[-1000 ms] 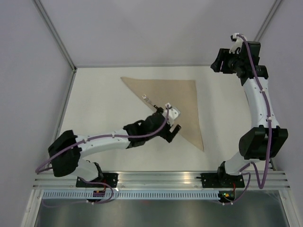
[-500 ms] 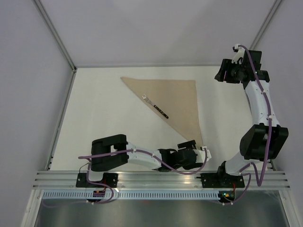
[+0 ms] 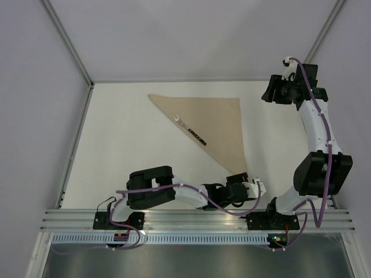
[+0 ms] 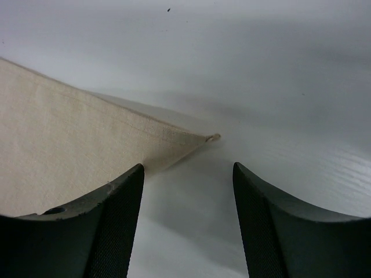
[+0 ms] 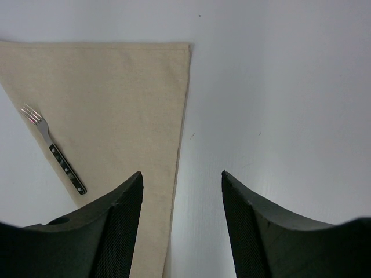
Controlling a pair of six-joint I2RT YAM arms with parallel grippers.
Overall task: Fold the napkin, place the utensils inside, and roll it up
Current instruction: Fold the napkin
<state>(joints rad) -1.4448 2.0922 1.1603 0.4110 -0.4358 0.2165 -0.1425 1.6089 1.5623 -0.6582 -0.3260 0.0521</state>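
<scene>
Two arms: the left arm reaches low across the near side of the table (image 3: 127,150); the right arm stands raised at the far right.
Napkin: the napkin (image 3: 217,119) lies flat as a tan triangle, already folded, with one long edge running diagonally from the far left down to a sharp near corner (image 4: 211,138).
Fork: one dark-handled fork (image 3: 189,130) lies on the napkin along that diagonal edge, tines toward the far left. No other utensil shows.
Left gripper: the left gripper (image 4: 188,168) sits low at the table, its jaws parted with nothing between them. The napkin's near corner lies just ahead of the gap, toward the right finger.
Right gripper: the right gripper (image 5: 182,176) hangs high above the table beside the napkin's right edge, jaws wide apart and empty.
Step in hand: probably the start of the roll, with the fold made and the fork in place.
Next move: the left gripper likely needs to ease forward, staying low, and close on the thin corner without dragging the cloth or shifting the fork.
</scene>
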